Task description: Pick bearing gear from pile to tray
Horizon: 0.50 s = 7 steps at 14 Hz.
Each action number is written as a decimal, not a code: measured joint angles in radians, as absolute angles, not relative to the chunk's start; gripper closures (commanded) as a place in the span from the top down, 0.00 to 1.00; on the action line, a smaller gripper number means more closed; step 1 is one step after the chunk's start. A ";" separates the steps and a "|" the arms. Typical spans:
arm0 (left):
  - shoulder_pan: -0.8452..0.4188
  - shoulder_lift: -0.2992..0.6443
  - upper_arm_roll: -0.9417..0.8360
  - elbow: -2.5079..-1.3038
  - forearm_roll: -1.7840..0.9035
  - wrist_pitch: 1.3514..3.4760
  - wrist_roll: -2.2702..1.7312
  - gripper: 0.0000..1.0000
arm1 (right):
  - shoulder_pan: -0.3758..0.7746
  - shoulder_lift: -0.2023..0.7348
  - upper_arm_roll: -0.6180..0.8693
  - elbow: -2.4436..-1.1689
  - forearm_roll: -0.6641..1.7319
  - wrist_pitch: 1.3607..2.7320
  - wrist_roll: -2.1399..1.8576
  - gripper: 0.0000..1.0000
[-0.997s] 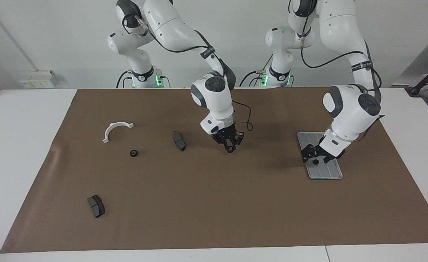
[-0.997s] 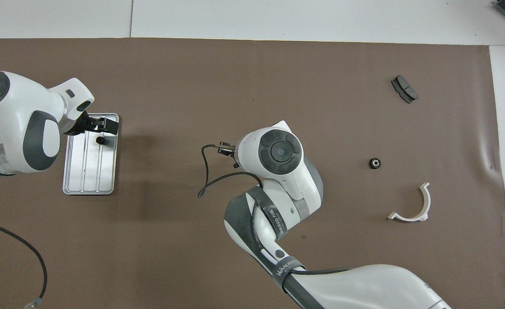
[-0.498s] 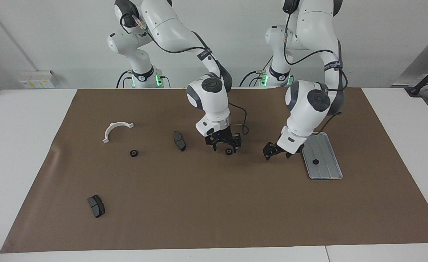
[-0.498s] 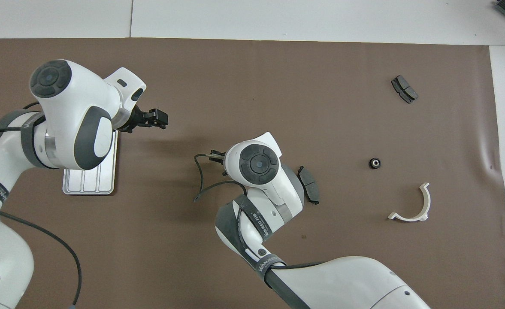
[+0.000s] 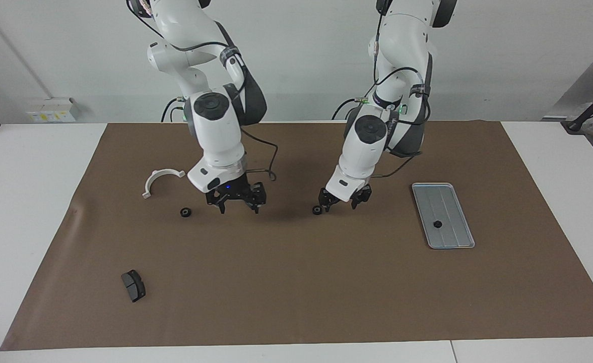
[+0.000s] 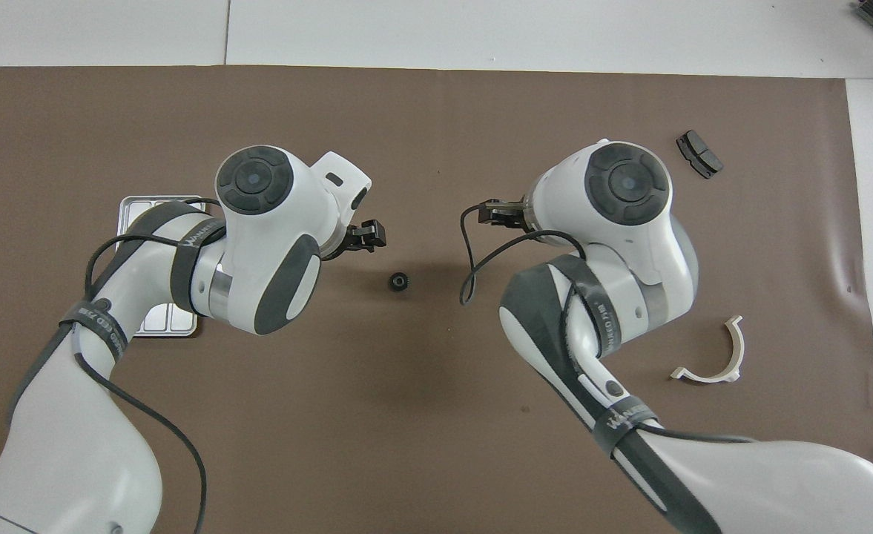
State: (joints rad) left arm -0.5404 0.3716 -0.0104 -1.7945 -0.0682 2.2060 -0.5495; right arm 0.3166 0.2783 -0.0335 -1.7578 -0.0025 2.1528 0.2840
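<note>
Between the two claws on the bench lies a bearing gear [image 5: 317, 210] | left claw [image 5: 340, 200] just beside it toward the tray [image 5: 457, 239], spread, empty | right claw [image 5: 237, 200] open, empty, over the pile, between this gear and another gear [image 5: 186, 212] | one gear on tray [image 5: 437, 223]

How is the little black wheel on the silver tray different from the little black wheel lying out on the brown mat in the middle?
The gear on the tray lies inside the tray, at the left arm's end of the table; the gear on the mat lies on bare mat near the middle. No gripper is by the tray gear; the left gripper hangs just beside the mat gear. Both are small, black and round.
</note>
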 measured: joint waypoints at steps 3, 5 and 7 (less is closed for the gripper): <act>-0.597 0.408 -0.010 -1.798 -0.065 2.240 -0.572 0.76 | 0.209 0.272 -0.034 -1.809 -0.002 2.153 0.047 1.00; -0.615 0.428 -0.010 -1.810 -0.063 2.267 -0.577 0.72 | 0.144 0.263 -0.034 -1.890 -0.002 2.219 -0.103 1.00; -0.624 0.432 -0.009 -1.830 -0.063 2.286 -0.577 0.70 | 0.106 0.253 -0.033 -1.977 -0.002 2.286 -0.193 1.00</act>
State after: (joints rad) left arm -0.6237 0.4324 -0.0091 -1.8302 -0.0628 2.2859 -0.5770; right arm 0.1061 0.2532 -0.0330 -1.9772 -0.0019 2.2860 -0.1932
